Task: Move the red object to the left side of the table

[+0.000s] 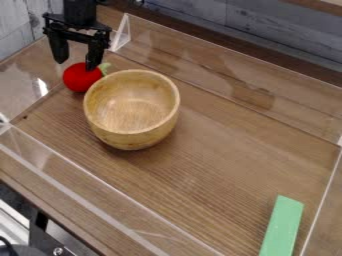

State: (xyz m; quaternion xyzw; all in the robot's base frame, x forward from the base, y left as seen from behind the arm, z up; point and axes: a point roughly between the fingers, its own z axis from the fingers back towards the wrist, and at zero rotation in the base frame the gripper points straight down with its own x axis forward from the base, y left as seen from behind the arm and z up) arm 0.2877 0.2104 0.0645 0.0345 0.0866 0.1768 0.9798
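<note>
Table (214, 150) fills frame, wooden bowl (132, 108) left of center, green block (283, 227) lower right. Gripper (78, 50) upper left, jaws spread, just above the red object (82, 77), which rests on the table beside bowl's upper-left rim.

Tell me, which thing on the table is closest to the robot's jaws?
The red object. It lies right under the open gripper, beside the wooden bowl. The green block sits far off in the opposite corner.
</note>
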